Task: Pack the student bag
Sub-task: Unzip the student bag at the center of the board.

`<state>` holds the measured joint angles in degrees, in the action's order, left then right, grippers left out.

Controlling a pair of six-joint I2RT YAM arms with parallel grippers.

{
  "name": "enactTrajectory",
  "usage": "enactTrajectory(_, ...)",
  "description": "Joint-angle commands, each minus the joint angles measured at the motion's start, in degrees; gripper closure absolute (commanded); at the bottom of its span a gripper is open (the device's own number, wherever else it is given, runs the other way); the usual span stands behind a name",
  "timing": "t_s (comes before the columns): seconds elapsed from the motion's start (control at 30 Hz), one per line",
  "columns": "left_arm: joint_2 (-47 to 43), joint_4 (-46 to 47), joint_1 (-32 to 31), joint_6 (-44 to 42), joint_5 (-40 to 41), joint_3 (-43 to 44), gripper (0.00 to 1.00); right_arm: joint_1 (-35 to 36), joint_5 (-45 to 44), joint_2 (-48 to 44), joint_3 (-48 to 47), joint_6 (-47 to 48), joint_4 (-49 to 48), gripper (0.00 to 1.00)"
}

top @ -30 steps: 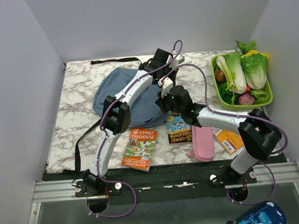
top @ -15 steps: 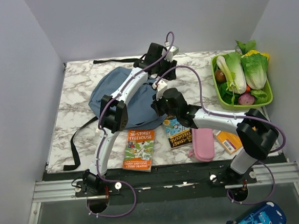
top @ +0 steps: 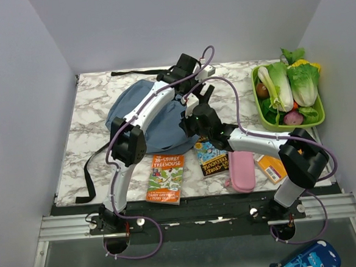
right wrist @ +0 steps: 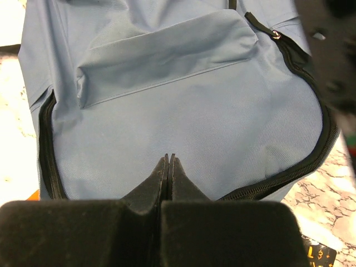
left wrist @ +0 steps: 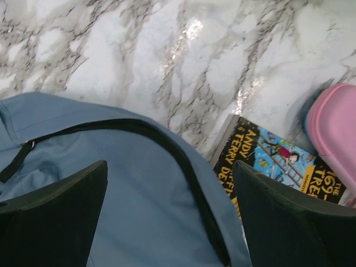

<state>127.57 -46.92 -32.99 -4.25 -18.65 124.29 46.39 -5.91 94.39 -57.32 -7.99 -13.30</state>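
The dusty-blue student bag (top: 141,110) lies flat on the marble table, its black straps trailing left and back. My left gripper (top: 204,95) hovers open over the bag's right edge. In the left wrist view its fingers (left wrist: 61,203) stand wide apart above the blue fabric (left wrist: 122,194) and black zipper (left wrist: 189,172), holding nothing. My right gripper (top: 187,125) is shut at the bag's near right side. In the right wrist view its closed tips (right wrist: 168,159) rest over the bag's front panel (right wrist: 167,94), with no fabric seen between them.
An orange Treehouse book (top: 167,177), a blue-and-black book (top: 211,157), a pink pencil case (top: 241,170) and an orange book (top: 271,167) lie along the near edge. A green tray (top: 259,112) of vegetables stands at the right. A bright blue pouch (top: 306,259) lies below the table.
My left gripper has opened and let go of the bag's edge. The bag shifted left a second ago and has since settled flat. The right gripper stayed shut.
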Motion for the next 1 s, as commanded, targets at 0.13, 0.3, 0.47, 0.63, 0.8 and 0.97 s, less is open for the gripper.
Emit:
enactTrajectory(0.13, 6.99, -12.76, -2.34, 4.08, 2.66, 10.01, 0.01, -0.07, 0.11, 0.09, -1.13, -0.1, 0.64, 0.99)
enactTrajectory(0.3, 5.15, -10.74, -2.34, 5.66, 5.55, 4.74, 0.01, -0.07, -0.15, -0.08, -0.95, -0.1, 0.2, 0.99)
enactTrajectory(0.47, 3.48, -8.46, -2.43, 5.66, 7.14, 0.26, 0.01, -0.07, -0.42, 0.18, -0.95, -0.1, -0.24, 0.99)
enactTrajectory(0.63, 4.35, -8.81, -2.69, 5.13, 7.58, -0.97, 0.01, 0.01, -0.59, 0.44, -1.13, -0.18, -0.67, 0.99)
enactTrajectory(0.8, 4.44, -7.14, -2.78, 4.6, 7.49, -2.12, 0.07, -0.07, -0.42, 0.53, -1.13, -0.19, -0.85, 0.99)
enactTrajectory(0.97, 6.63, -8.36, -2.78, 4.6, 5.39, 1.48, 0.86, -0.07, -0.24, 0.8, -1.48, -0.19, -0.85, 0.99)
